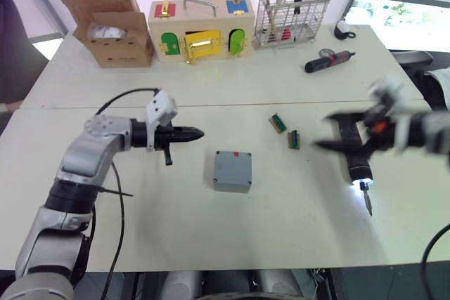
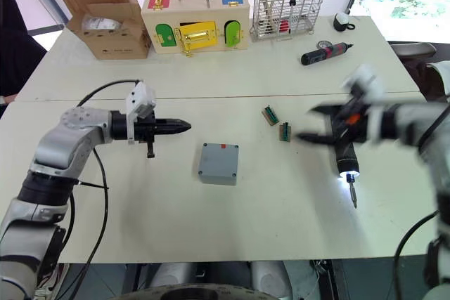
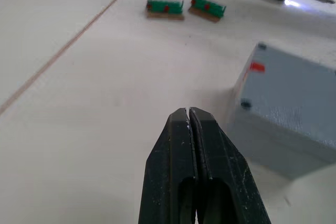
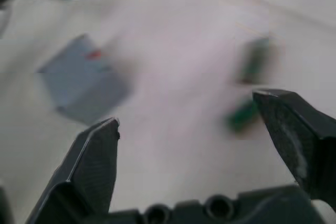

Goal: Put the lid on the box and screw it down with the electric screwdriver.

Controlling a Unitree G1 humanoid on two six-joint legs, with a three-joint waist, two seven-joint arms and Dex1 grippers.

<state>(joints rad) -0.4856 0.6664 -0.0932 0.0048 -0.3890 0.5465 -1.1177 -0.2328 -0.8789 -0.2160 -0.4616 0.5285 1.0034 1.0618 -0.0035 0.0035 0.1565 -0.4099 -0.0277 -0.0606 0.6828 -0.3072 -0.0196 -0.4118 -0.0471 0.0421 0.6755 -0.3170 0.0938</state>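
Lying just near-side of the wide-open right gripper [image 2: 309, 126], the electric screwdriver [image 2: 346, 159] points its bit nearward; the empty left gripper [image 1: 197, 133] is pinched shut.

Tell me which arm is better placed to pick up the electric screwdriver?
The right. Its gripper is open beside the electric screwdriver, while the left gripper, fingers shut, is to the left of the box.

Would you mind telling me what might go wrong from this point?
1. The screwdriver lies on the table with its light on, under the open right gripper; a poor grasp could roll it or catch the bit.
2. The lid sits on the box; a knock could shift it.
3. The shut left gripper hovers near the box and may bump it.
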